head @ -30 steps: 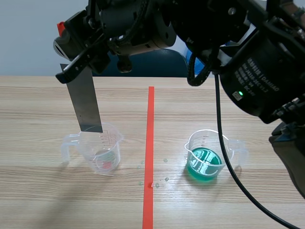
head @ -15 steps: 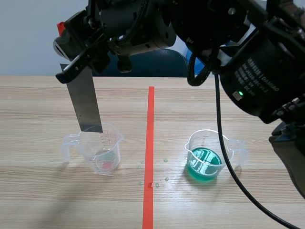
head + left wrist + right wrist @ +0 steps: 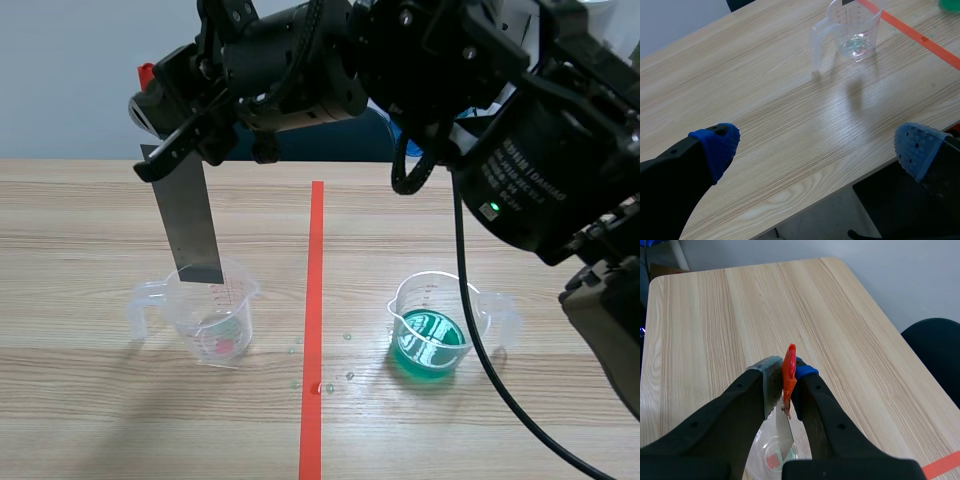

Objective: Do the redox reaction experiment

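Note:
A grey metal strip hangs upright from my right gripper, which is shut on its top end. The strip's lower end dips just inside the rim of a clear measuring cup left of the red tape line. In the right wrist view the strip drops from my right gripper into the cup, with a red tab pinched beside it. A second clear cup holding green liquid stands right of the tape. My left gripper is open over the table's near edge, with the clear cup well ahead of it.
The red tape line runs down the middle of the wooden table. Small droplets lie on the table beside the tape between the cups. A dark chair stands behind the table. The right arm spans the top of the scene.
My right gripper has shifted slightly to the right with the metal strip, whose lower end stays at the clear cup's rim. Both cups stay put.

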`<state>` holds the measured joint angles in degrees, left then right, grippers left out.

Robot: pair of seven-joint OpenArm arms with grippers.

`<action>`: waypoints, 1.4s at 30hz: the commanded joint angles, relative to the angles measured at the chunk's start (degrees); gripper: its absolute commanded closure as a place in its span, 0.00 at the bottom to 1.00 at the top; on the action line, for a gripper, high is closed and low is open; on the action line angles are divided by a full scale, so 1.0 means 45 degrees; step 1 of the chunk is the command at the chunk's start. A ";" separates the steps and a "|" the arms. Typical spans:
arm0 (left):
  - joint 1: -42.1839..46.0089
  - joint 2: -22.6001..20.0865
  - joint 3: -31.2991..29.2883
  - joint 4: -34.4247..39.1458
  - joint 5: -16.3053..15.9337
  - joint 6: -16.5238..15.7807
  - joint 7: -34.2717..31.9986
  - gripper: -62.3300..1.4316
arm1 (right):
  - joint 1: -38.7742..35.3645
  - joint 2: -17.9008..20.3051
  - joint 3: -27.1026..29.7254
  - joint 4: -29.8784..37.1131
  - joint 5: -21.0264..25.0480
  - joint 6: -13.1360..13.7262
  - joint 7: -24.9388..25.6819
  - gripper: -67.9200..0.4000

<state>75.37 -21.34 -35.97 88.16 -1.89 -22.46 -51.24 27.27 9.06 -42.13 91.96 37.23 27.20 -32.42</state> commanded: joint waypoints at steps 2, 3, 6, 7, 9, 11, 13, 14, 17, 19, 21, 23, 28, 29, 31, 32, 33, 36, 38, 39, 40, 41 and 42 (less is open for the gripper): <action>0.0015 -0.0029 0.0034 0.0068 -0.0092 0.0063 -0.0180 0.00 | 0.0325 -0.0053 -0.0160 -0.0223 -0.0185 -0.0024 0.0471 0.99; 0.0015 -0.0029 0.0034 0.0068 -0.0092 0.0063 -0.0180 0.00 | 0.0325 -0.0078 -0.0253 -0.0374 -0.0296 -0.0019 0.0539 0.99; 0.0015 -0.0029 0.0034 0.0068 -0.0092 0.0063 -0.0180 0.00 | 0.0325 -0.0248 -0.0544 -0.0971 -0.0758 0.0112 0.0845 0.98; 0.0015 -0.0029 0.0034 0.0068 -0.0092 0.0063 -0.0180 0.00 | 0.0325 -0.0296 -0.0646 -0.1175 -0.0918 0.0117 0.0942 0.99; 0.0015 -0.0029 0.0034 0.0068 -0.0092 0.0063 -0.0180 0.00 | 0.0325 -0.0403 -0.0811 -0.1549 -0.1263 0.0151 0.1141 0.98; 0.0015 -0.0029 0.0034 0.0068 -0.0092 0.0063 -0.0180 0.00 | 0.0321 -0.0461 -0.0928 -0.1817 -0.1511 0.0151 0.1355 0.99; 0.0015 -0.0029 0.0034 0.0068 -0.0092 0.0063 -0.0180 0.00 | 0.0321 -0.0466 -0.1054 -0.1982 -0.1710 0.0151 0.1647 0.99; 0.0015 -0.0029 0.0034 0.0068 -0.0092 0.0063 -0.0180 0.00 | 0.0321 -0.0466 -0.1093 -0.2040 -0.1773 0.0151 0.1739 0.99; 0.0015 -0.0029 0.0034 0.0068 -0.0092 0.0063 -0.0180 0.00 | 0.0321 -0.0466 -0.1161 -0.2176 -0.2050 0.0151 0.2050 0.99; 0.0015 -0.0029 0.0034 0.0068 -0.0092 0.0063 -0.0180 0.00 | 0.0321 -0.0466 -0.1161 -0.2307 -0.2225 0.0151 0.2297 0.99; 0.0015 -0.0029 0.0034 0.0068 -0.0092 0.0063 -0.0180 0.00 | 0.0321 -0.0466 -0.1166 -0.2492 -0.2341 0.0151 0.2521 0.99; 0.0015 -0.0029 0.0034 0.0068 -0.0092 0.0063 -0.0180 0.00 | 0.0321 -0.0461 -0.1234 -0.2701 -0.2671 0.0160 0.2919 0.99; 0.0015 -0.0024 0.0034 0.0068 -0.0097 0.0063 -0.0185 0.00 | 0.0296 -0.0466 -0.1462 -0.3259 -0.3313 0.0199 0.3716 0.99; 0.0015 -0.0024 0.0034 0.0068 -0.0097 0.0063 -0.0185 0.00 | 0.0291 -0.0461 -0.1491 -0.3371 -0.3439 0.0199 0.3886 0.99; 0.0015 -0.0029 0.0034 0.0068 -0.0097 0.0063 -0.0180 0.00 | 0.0287 -0.0466 -0.1515 -0.3589 -0.3793 0.0204 0.4226 0.99; 0.0015 -0.0029 0.0034 0.0068 -0.0097 0.0063 -0.0170 0.00 | 0.0287 -0.0466 -0.1515 -0.3682 -0.3993 0.0204 0.4439 0.99; 0.0015 -0.0029 0.0034 0.0068 -0.0097 0.0063 -0.0160 0.00 | 0.0287 -0.0466 -0.1515 -0.3755 -0.4133 0.0204 0.4575 0.99; 0.0015 -0.0024 0.0034 0.0068 -0.0097 0.0058 -0.0083 0.00 | 0.0287 -0.0461 -0.1515 -0.3866 -0.4294 0.0204 0.4721 0.99; 0.0015 -0.0029 0.0034 0.0068 -0.0097 0.0058 -0.0083 0.00 | 0.0262 -0.0461 -0.1515 -0.3871 -0.4512 0.0296 0.4731 0.99; 0.0015 -0.0029 0.0034 0.0068 -0.0097 0.0058 -0.0083 0.00 | 0.0253 -0.0466 -0.1515 -0.3871 -0.4619 0.0301 0.4775 0.99; 0.0015 -0.0029 0.0034 0.0068 -0.0097 0.0058 -0.0083 0.00 | 0.0248 -0.0466 -0.1530 -0.3881 -0.4707 0.0306 0.4804 0.99; 0.0015 -0.0029 0.0034 0.0068 -0.0097 0.0058 -0.0083 0.00 | 0.0248 -0.0461 -0.1564 -0.3881 -0.4838 0.0321 0.4852 0.99; 0.0015 -0.0029 0.0034 0.0068 -0.0097 0.0058 -0.0083 0.00 | 0.0248 -0.0461 -0.1574 -0.3881 -0.4940 0.0379 0.4872 0.99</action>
<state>75.37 -21.43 -35.97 88.16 -1.89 -22.46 -50.85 27.24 7.29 -49.21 73.87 14.66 28.67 -11.77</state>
